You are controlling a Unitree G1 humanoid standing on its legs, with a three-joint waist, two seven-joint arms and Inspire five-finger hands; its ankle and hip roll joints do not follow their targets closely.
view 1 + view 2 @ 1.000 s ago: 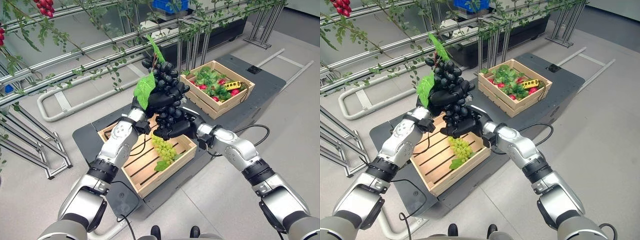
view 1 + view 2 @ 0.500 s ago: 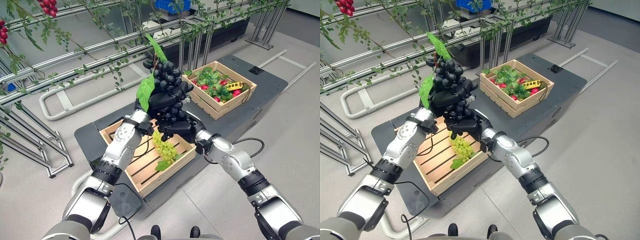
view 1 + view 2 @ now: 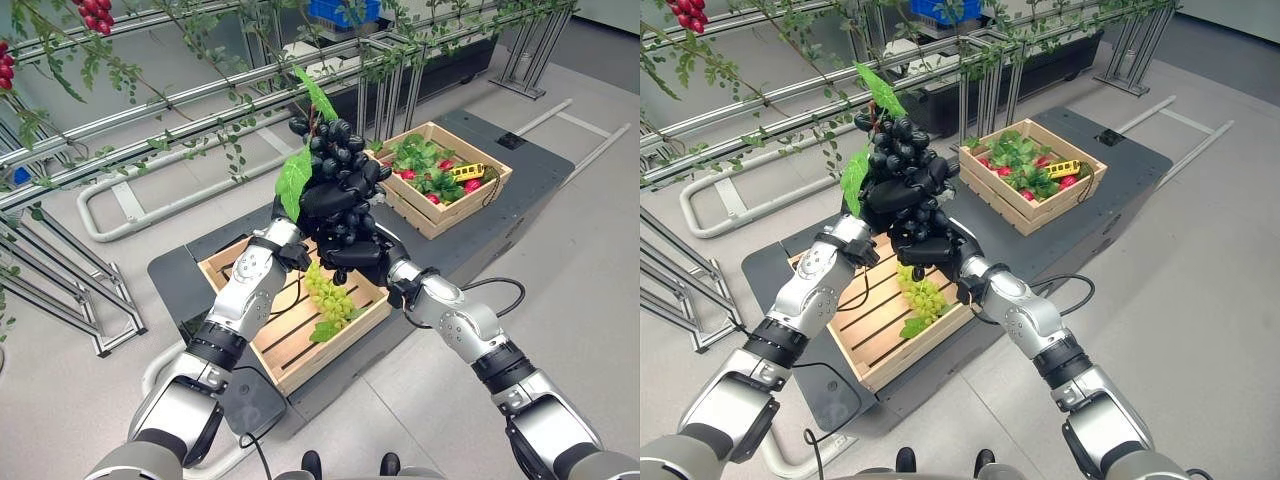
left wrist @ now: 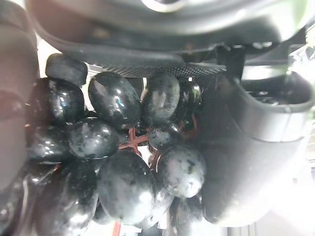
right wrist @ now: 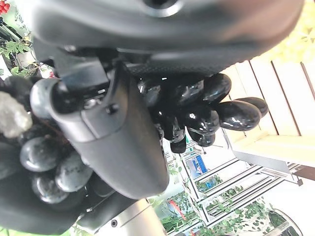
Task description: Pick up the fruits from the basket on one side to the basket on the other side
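Note:
A black grape bunch [image 3: 335,150] with green leaves [image 3: 293,182] is held up in the air above the near wooden crate [image 3: 290,352]. My left hand [image 3: 322,200] is curled round the bunch's middle, and dark grapes [image 4: 118,147] press against its thumb [image 4: 246,147]. My right hand [image 3: 362,258] grips the bunch's lower end from below, where grapes [image 5: 197,105] sit between palm and thumb [image 5: 118,142]. A green grape bunch [image 3: 330,296] lies in the near crate. The far crate [image 3: 470,205] holds leafy greens and red fruits.
Both crates stand on a dark grey platform [image 3: 180,275]. Metal rails with hanging vines [image 3: 160,110] run behind the crates, close to the raised bunch. Grey floor [image 3: 560,250] lies open to the right.
Both hands keep hold of the black bunch at nearly the same height as before. The right fingers have closed, with the hand tighter under the bunch.

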